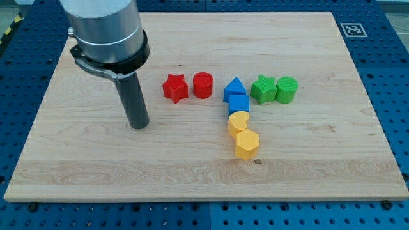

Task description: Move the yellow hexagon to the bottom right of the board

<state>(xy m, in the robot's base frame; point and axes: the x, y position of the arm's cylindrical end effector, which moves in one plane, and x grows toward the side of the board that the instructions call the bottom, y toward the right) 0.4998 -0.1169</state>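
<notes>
1. Yellow hexagon (246,144) sits nearest the bench's (77,172) bottom edge, a little right of centre, far from the bottom right corner.
2. Touching it behind is a yellow heart (238,121), then a blue cube (238,103) and a blue triangle (235,89).
3. My tip (138,125) rests well to the hexagon's left; there is no claw, so nothing is held.
4. Farther back stand a red star (175,88), red cylinder (202,85), green star (262,89) and green cylinder (287,89).
5. Judged step: the approach. Next, the tip should reach the hexagon's upper left side and push toward the corner.
</notes>
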